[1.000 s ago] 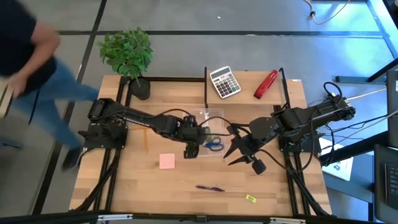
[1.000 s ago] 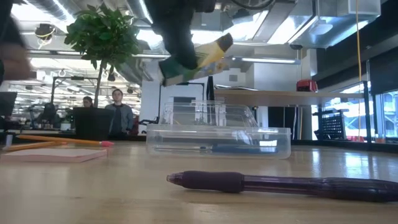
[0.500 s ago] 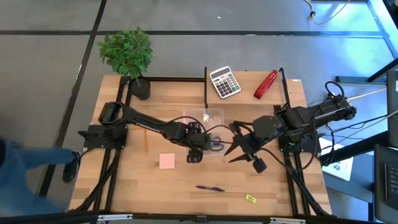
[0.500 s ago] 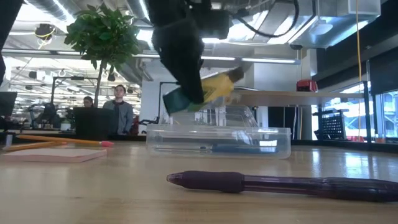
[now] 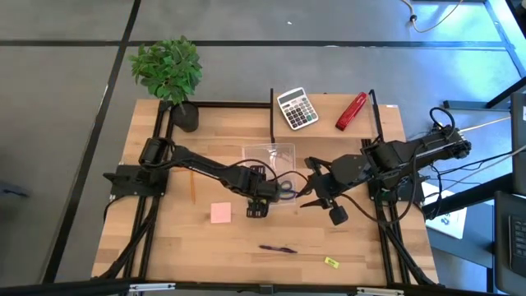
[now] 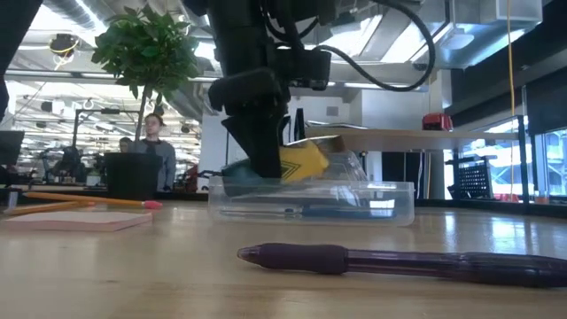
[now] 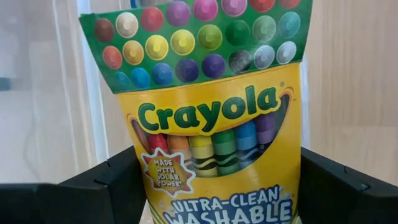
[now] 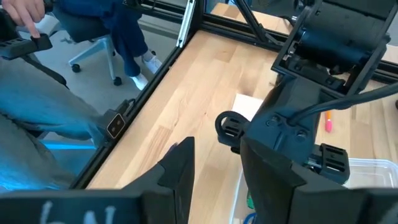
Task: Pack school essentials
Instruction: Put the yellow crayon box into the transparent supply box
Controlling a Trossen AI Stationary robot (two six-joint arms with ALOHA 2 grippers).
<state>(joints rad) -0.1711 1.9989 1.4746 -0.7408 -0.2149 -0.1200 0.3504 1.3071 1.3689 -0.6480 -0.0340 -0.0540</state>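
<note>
1. High view: the left pincer (image 5: 258,197) is over the clear plastic case (image 5: 271,158) near the middle of the tabletop (image 5: 238,247); a second ago it was already there, but higher up. It reads as the crayon box being brought in for packing. The blue-handled scissors (image 5: 285,191) lie just beside it, apparently already in the case. The right pincer (image 5: 315,187) waits near the case's other side, jaws spread and empty. Unpacked things remain on the tabletop: the pink note pad (image 5: 220,213), the dark pen (image 5: 277,248), the tiny yellow piece (image 5: 331,262) and an orange pencil (image 5: 192,182).

2. Low view: the crayon box (image 6: 297,162) has come down from well above the case to its rim, tilted, its low end dipping inside the case (image 6: 310,197). The left pincer (image 6: 257,133) is clenched on it from above. My judgement is that the drop-in step is nearly done and only the release is left. The pen (image 6: 399,261) lies in front, the note pad (image 6: 71,220) and pencils (image 6: 84,201) to the side.

3. Left wrist view: the crayon box (image 7: 208,118) sits squarely between the left pincer's fingers (image 7: 106,183), held at both of its narrow edges.

4. Right wrist view: the right pincer's fingers (image 8: 180,168) stand apart with nothing between them, looking toward the left arm and a corner of the case (image 8: 373,171).
</note>
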